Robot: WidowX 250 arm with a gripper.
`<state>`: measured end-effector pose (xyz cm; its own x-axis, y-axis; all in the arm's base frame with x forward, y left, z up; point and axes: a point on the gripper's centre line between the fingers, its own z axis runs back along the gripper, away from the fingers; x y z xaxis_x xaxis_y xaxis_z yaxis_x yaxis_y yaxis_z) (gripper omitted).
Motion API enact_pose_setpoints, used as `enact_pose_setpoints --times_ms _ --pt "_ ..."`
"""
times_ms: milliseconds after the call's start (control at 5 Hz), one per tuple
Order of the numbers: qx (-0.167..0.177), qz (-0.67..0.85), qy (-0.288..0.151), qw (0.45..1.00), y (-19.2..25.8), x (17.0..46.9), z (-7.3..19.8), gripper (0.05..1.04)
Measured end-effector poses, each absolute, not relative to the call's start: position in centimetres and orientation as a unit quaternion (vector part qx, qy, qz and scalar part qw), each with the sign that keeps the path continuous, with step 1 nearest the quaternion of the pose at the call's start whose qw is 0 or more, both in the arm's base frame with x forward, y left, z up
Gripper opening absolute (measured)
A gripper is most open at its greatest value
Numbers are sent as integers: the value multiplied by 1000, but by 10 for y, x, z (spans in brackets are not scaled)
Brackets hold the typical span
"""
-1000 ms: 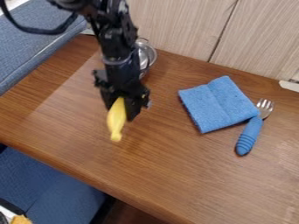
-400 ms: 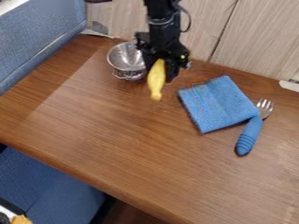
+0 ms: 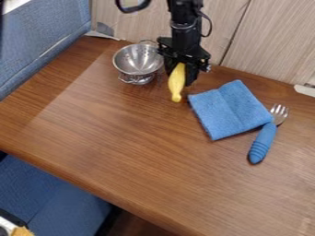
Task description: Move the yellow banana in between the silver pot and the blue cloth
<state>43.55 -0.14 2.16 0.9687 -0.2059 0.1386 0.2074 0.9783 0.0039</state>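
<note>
The black gripper (image 3: 181, 73) hangs over the back of the table, between the pot and the cloth, shut on the yellow banana (image 3: 177, 83). The banana points downward, its lower tip near the cloth's upper left corner; whether that tip touches the table I cannot tell. Left of the gripper stands the silver pot (image 3: 137, 60), a colander-like bowl with handles, upright. To the right, the folded blue cloth (image 3: 229, 110) lies flat.
A fork with a blue handle (image 3: 263, 143) lies at the cloth's right edge. Behind the wooden table (image 3: 123, 143) rises a pale wood-grain wall (image 3: 271, 41). Blue seating (image 3: 43, 41) borders the left side.
Gripper and banana have moved right and toward the back of the table, from in front of the pot to its right side. The pot, largely hidden at first, is now in fuller view.
</note>
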Motion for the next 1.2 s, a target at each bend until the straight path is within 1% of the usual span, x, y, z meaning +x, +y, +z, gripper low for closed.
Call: enact_pose_setpoints --times_ms 200,400,600,800,1000,1200 --pt "-2 -109 -61 992 -4 449 8 579" --pt "-2 -109 -60 992 -4 455 2 580" --pt "1 -104 -56 993 -4 458 0 644" --pt "16 -83 -59 995 -5 458 -2 934" --pt "25 -74 -55 995 -3 456 -4 1012" --pt "28 -69 -55 996 -3 454 -2 1007"
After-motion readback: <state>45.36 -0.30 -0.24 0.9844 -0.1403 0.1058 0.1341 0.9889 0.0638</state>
